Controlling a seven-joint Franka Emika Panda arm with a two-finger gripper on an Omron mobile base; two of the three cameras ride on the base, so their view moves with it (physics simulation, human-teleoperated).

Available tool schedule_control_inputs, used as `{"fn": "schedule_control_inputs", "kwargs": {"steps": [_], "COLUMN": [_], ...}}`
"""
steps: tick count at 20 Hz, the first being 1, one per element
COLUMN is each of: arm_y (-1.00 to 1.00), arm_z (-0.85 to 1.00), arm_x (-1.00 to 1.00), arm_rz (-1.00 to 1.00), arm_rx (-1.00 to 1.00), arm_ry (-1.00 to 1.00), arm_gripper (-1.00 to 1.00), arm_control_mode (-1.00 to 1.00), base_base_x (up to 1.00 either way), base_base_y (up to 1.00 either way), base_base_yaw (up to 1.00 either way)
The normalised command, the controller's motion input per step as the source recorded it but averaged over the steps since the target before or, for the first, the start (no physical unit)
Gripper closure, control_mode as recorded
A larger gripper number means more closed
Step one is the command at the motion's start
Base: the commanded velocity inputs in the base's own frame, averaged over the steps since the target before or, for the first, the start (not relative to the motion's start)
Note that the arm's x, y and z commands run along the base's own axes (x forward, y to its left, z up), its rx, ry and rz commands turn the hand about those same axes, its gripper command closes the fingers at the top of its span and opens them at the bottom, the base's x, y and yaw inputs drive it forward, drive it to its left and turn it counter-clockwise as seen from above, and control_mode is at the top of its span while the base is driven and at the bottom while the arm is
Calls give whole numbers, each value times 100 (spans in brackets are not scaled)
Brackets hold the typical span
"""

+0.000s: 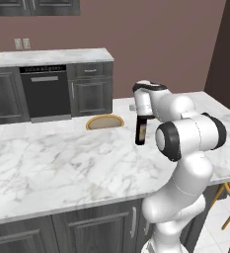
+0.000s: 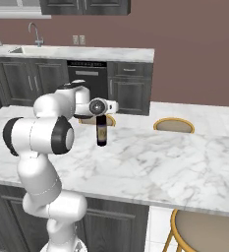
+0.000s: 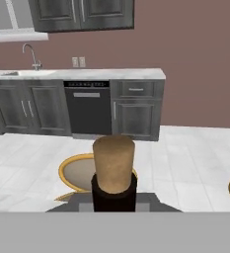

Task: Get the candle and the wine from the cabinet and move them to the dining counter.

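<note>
Our two-finger gripper (image 2: 100, 118) is clamped on the neck of the tall dark glass wine bottle (image 2: 101, 134), which stands upright on the white grey-veined marble dining counter (image 2: 160, 162). We should confirm it stands steady, then release gently.

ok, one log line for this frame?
gripper: shut on tall dark glass wine bottle | bottle: upright, base at white grey-veined marble dining counter | candle: unseen | nearby: round wooden stool behind counter
</note>
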Motion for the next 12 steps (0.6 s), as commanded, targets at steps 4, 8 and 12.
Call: {"fn": "schedule_control_inputs", "kwargs": {"steps": [4,8,12], "arm_y": [0,0,0], "arm_z": [0,0,0], "arm_x": [0,0,0], "arm_rz": [0,0,0], "arm_rx": [0,0,0], "arm_ry": [0,0,0], "arm_gripper": [-100,-100,-100], "arm_control_mode": [-100,-100,-100], "base_base_x": [0,0,0], "base_base_y": [0,0,0], "base_base_yaw": [0,0,0]}}
